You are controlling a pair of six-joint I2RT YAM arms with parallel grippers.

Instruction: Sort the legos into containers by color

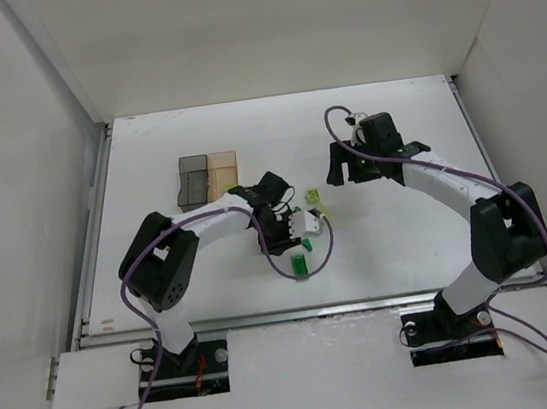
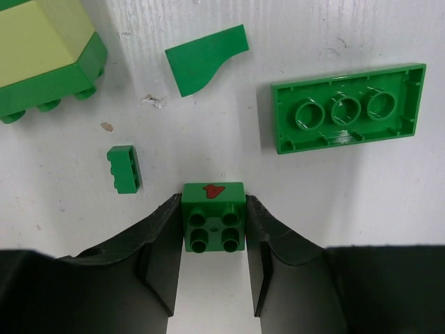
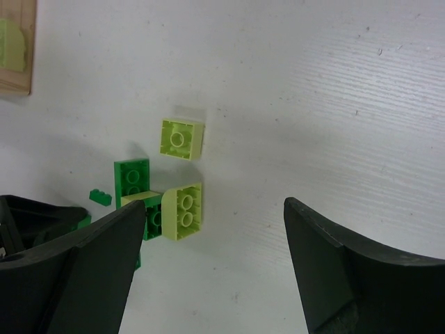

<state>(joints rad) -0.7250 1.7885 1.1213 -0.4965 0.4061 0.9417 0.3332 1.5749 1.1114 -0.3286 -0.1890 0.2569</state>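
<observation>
White table [image 1: 243, 128]: left pincer [image 2: 213, 209] clamps dark green brick [image 2: 213, 229] by its sides (presumably for lifting); right pincer [image 3: 214, 209] gapes, empty.

Left end effector [image 2: 213, 209] gripping brick [image 2: 213, 224], right end effector [image 3: 214, 209] open

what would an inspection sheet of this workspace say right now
surface: white table, bare apart from the job's things.
job's things: dark green and pale yellow-green legos clustered mid-table; grey and amber containers joined side by side, farther back.
clutter: nothing seen except tiny flecks.
grippers: left gripper closed on a dark green brick that rests on the table; right gripper open, empty, above the table.
cables: purple cables run along both arms; the left one loops beside the legos.
surroundings: white walls on three sides.
</observation>
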